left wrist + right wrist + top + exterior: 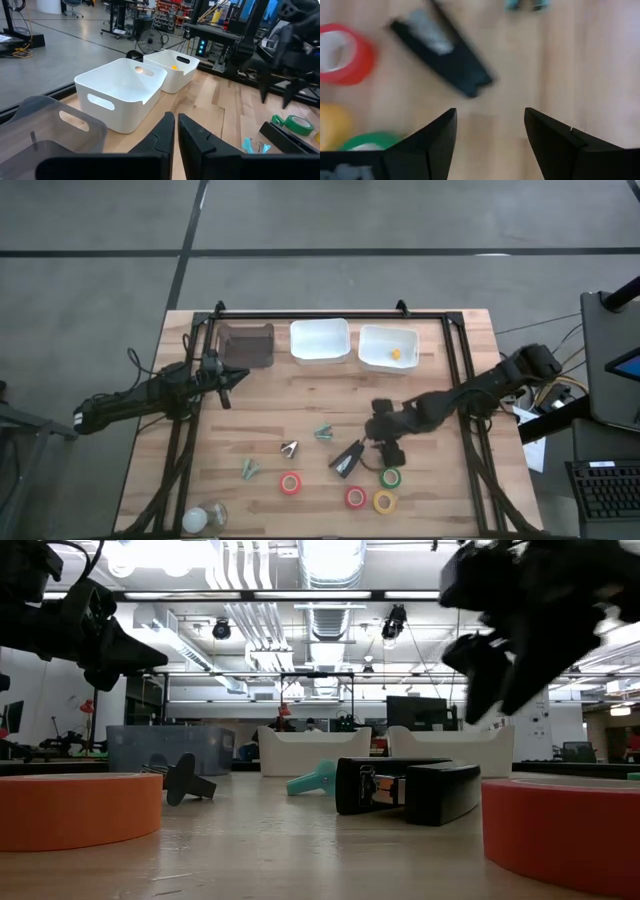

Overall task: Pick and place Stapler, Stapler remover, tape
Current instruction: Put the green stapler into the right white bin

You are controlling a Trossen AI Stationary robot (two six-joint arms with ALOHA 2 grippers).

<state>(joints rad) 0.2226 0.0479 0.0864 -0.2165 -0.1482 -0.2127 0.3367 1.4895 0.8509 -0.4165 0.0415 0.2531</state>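
Bare wood between stapler point(347, 459) and bins point(320, 340).

Three bins stand in a row along the tabletop's point(250, 405) far edge: one bin point(247, 345) toward the left corner, a second point(320, 340) at the middle, a third point(388, 347) to its right. The stapler point(347, 459) lies right of centre. Four tape rolls sit near the front edge: one point(290, 483) left of the stapler, three point(385, 501) clustered to its right.
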